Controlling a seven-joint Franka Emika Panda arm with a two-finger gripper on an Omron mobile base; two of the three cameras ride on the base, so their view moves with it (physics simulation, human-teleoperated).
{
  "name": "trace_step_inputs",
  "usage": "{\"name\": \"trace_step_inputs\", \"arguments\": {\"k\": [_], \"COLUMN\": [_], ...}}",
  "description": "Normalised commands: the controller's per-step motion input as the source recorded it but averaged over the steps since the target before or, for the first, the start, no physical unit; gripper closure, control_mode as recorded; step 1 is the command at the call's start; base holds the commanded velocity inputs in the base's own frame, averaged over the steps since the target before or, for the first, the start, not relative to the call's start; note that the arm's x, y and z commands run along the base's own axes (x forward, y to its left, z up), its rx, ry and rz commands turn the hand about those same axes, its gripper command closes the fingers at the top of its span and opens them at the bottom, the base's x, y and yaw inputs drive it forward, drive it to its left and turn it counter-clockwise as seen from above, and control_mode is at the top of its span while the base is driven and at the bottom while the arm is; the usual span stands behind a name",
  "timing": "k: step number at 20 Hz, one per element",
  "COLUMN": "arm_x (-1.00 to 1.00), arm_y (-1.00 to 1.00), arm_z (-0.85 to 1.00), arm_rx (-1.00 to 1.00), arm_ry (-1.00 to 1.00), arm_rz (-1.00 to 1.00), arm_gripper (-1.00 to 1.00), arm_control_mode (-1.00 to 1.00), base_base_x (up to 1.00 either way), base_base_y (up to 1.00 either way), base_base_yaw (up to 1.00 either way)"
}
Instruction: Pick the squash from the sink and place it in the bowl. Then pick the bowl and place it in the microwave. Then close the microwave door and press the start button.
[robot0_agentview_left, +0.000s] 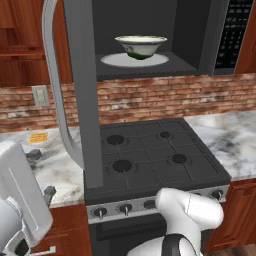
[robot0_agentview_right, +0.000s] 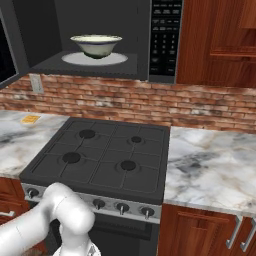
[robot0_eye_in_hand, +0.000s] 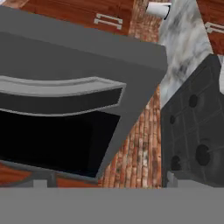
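Sitting upright on the white turntable plate (robot0_agentview_left: 150, 60) inside the open microwave (robot0_agentview_left: 200, 35): the cream bowl (robot0_agentview_left: 140, 46), dark line under its rim, green foot touching the plate. Contents of the bowl hidden by its flaring wall in both base views; squash not confirmable from these angles. Standing swung out toward the camera: the microwave door (robot0_agentview_left: 85, 100), seen nearly edge-on in the left base view, with its long curved grey handle (robot0_agentview_left: 56, 95) running down the outer face. Seen close in the hand view, rolled to one side: the same door's grey frame, curved handle and black window. Set right of the cavity: the black keypad strip (robot0_agentview_left: 232, 32). Below the microwave, a red brick backsplash (robot0_agentview_right: 150, 102), and under that a black four-burner stove (robot0_agentview_right: 102, 155) with a row of knobs (robot0_agentview_right: 120, 206) along its front edge. Flanking the stove on both sides, a marbled grey-white counter (robot0_agentview_right: 215, 165); a small yellow item (robot0_agentview_right: 30, 119) lying on the left stretch, near the wall. Mounted on the brick at left, a wall outlet (robot0_agentview_left: 40, 95). Reddish wood cabinets (robot0_agentview_right: 215, 40) around and below. Gripper fingertips not distinguishable in the hand view; jaws spread wide, holding nothing.
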Motion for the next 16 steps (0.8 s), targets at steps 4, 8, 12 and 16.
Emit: {"name": "trace_step_inputs", "arguments": {"k": [4, 8, 12, 16], "arm_x": [0.84, 1.0, 0.46, 0.03], "arm_y": [0.35, -0.04, -0.48, -0.92], "arm_z": [-0.21, -0.04, 0.0, 0.05], "arm_rx": [0.0, 0.02, 0.07, 0.14], "arm_ry": [0.0, 0.0, 0.0, -0.01], "arm_rz": [-0.3, -0.34, -0.34, -0.34], "arm_gripper": [-1.0, -1.0, -1.0, -1.0], "arm_control_mode": [-1.0, -1.0, -1.0, -1.0], "base_base_x": [0.0, 0.0, 0.0, 0.0], "base_base_y": [0.0, 0.0, 0.0, 0.0], "base_base_yaw": [0.0, 0.0, 0.0, 0.0]}}
